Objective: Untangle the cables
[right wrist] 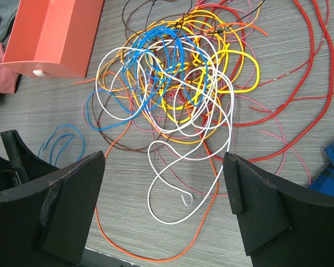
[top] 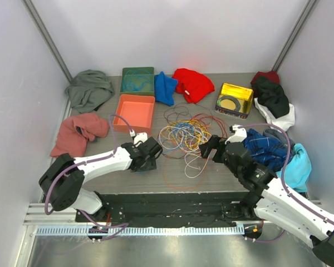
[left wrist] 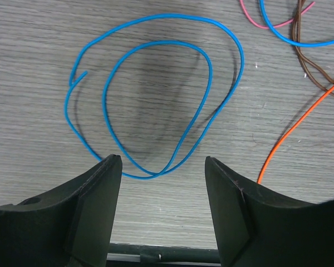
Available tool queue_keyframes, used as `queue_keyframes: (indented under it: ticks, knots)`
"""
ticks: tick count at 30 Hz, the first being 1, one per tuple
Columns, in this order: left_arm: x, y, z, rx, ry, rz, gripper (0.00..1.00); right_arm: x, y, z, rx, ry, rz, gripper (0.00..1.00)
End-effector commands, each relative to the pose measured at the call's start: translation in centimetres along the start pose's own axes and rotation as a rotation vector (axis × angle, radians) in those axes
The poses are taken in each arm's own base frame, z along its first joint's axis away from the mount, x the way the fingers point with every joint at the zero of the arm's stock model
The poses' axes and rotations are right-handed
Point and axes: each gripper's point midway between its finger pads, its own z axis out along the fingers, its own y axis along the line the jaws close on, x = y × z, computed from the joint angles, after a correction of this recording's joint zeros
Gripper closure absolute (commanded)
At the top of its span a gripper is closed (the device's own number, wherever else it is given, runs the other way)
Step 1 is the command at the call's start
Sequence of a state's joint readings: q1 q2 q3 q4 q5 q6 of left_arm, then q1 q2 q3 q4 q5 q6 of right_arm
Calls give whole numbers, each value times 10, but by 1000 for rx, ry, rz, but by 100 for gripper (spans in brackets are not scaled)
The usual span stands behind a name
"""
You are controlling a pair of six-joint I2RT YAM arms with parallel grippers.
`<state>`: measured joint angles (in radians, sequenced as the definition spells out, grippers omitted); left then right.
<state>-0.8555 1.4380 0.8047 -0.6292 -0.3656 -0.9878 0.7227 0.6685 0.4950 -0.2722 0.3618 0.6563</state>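
Grey wood-grain table (top: pixel 133 181) w/ pale walls on 3 sides; clothes (top: pixel 192 83) heaped along the edges. Tangled cables (top: pixel 183 136) lie mid-table, near an orange tray (top: pixel 134 113). Left gripper (left wrist: pixel 162 161): jaws apart, nothing held, over a lone blue cable (left wrist: pixel 150 176) looped flat beside the tangle. Right gripper (right wrist: pixel 164 161): jaws wide apart above the tangle, nothing gripped.

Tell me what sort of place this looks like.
Probably a robot test cell: plain white walls box in a wooden tabletop, with scattered props, a cable tangle, a red garment and an orange bin.
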Motion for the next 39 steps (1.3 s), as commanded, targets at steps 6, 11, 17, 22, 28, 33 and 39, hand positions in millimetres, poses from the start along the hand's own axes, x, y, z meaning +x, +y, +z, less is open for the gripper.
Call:
queue_keyframes:
  ticks: [6,11,17,22,28,33,39]
  knots:
    - [8,-13,15,54,11,-18,39,-10,2,0,8,-35,1,4]
    - [12,-12,22,47,13,-21,48,-11,1,1,11,-36,-5,3]
    - [10,-12,24,48,0,-17,62,-9,0,1,16,-30,-6,4]
    - [14,-12,26,49,10,-17,75,-8,-1,1,17,-28,-5,4]
    - [17,-11,27,56,15,-21,90,-8,-1,1,16,-30,-2,4]
    - [10,-15,20,83,-5,-32,100,-9,0,0,11,-32,-2,4]
    - [-33,-26,-24,162,-137,-69,100,-10,1,-1,8,-35,-1,4]
